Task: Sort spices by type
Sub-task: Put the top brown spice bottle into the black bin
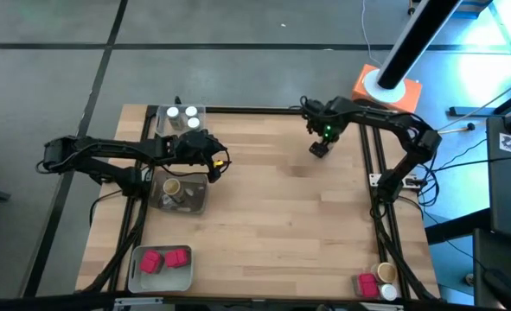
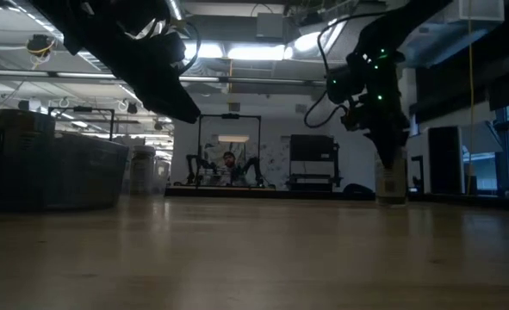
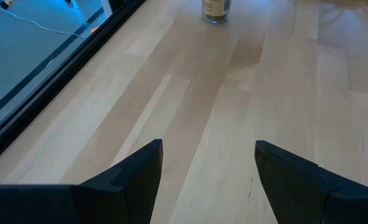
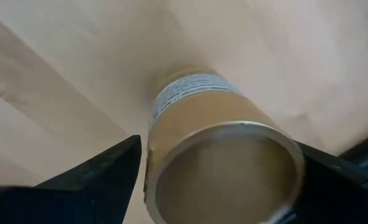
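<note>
A round spice jar with a tan lid [image 4: 224,165] stands upright on its base on the far right part of the table [image 2: 392,182]; it also shows in the left wrist view [image 3: 216,9]. My right gripper [image 1: 320,149] hangs over it, pointing down and open, with one finger on either side of the jar's top [image 4: 218,162]. My left gripper [image 1: 219,161] waits open [image 3: 208,155] above the bare wood beside the left trays. Three white-lidded jars [image 1: 182,116] sit in the far left tray. One tan-lidded jar [image 1: 171,186] sits in the middle tray. Two red boxes [image 1: 163,260] lie in the near left tray.
At the near right corner stand a red box [image 1: 366,283], a tan-lidded jar [image 1: 386,273] and a white-lidded jar [image 1: 390,293]. The three trays line the left edge [image 1: 143,276]. Bare wood lies across the middle of the table [image 1: 272,216]. A black frame rail runs along the right edge [image 1: 378,207].
</note>
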Motion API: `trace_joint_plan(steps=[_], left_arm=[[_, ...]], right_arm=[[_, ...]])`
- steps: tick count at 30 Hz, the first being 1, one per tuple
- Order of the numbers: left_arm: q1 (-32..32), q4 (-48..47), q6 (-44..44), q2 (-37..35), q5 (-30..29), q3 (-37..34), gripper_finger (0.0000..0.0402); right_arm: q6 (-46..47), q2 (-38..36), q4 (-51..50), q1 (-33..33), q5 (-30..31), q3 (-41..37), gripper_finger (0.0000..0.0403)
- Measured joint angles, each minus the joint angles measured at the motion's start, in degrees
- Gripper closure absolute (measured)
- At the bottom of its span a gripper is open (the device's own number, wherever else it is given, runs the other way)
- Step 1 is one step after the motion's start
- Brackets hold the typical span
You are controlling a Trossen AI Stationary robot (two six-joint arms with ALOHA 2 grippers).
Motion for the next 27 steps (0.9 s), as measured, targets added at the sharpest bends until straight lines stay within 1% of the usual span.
trace_joint_plan(steps=[2,5,8,11,16,19,23,27], left_arm=[[0.00,0.00,0.00,-0.01,0.01,0.00,0.0164],[0.00,0.00,0.08,0.00,1.17,0.00,0.0164],[0.00,0.00,0.18,0.00,1.53,0.00,0.0164],[0.00,0.00,0.20,0.00,1.53,0.00,0.0164],[-0.01,0.00,-0.02,0.00,1.54,0.00,0.0164],[-0.04,0.00,-0.70,0.00,1.55,0.00,0.0164],[-0.04,-0.04,-1.75,0.00,1.55,0.00,0.0164],[-0.13,-0.13,-2.94,0.00,1.57,0.02,0.0164]], right_arm=[[0.02,0.00,0.44,-0.02,-1.68,-1.00,0.0059],[0.02,0.00,1.20,-0.01,-2.01,-2.50,0.0061],[0.02,0.00,3.38,0.00,-2.06,-3.74,0.0081],[-0.05,-0.12,4.79,0.00,-2.23,-4.11,0.0119],[-1.30,-0.13,5.74,0.78,-2.21,-4.10,0.0122],[-2.37,-0.13,7.22,2.90,-2.28,-4.07,0.0122],[-1.38,-0.13,8.83,6.89,-6.20,-3.72,0.0122],[-1.18,0.00,11.86,11.88,-6.73,-2.54,0.0122]])
